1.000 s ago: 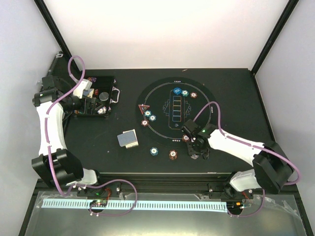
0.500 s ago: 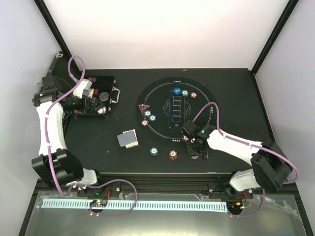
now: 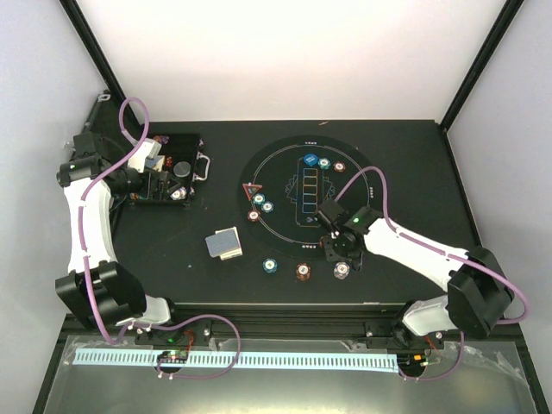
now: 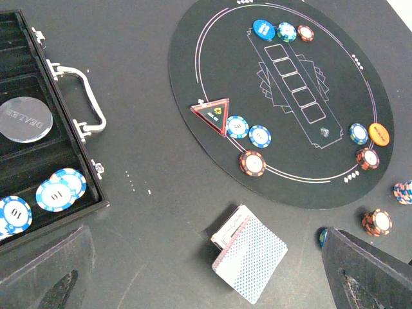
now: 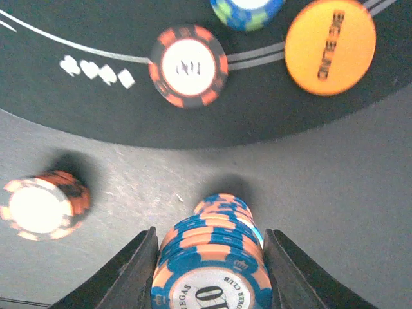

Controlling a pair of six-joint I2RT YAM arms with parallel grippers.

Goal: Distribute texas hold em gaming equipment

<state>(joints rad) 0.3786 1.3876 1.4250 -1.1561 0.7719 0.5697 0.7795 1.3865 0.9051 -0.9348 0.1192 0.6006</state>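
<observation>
Two changes in the last second, both on the right side.

Mat is staying as laid out, with chips and buttons sitting along its rim and nothing moving there.

Right arm is shifting away from the near edge of the table, toward the mat or upward; I can't separate the two from above. Blur in its wrist view says it is moving right now.

Case is lying open at far left with chips inside. Left gripper is hanging on that side, fingers wide apart, carrying nothing, not moving.

Card deck is sitting on bare table between case and mat, untouched.

Right gripper is pressing both fingers against a blue-and-orange chip stack, so I'm reading it as clamped and carrying.

Under it a smaller pile is now showing just off the mat's near rim, beside the red-brown chip. The gripper was covering that spot a second ago.

My read: it is leaving part of the stack at a seat and lifting away with the rest. For the task, one more chip drop is looking done, the remaining stack is probably heading for another spot, and the cards are waiting.
</observation>
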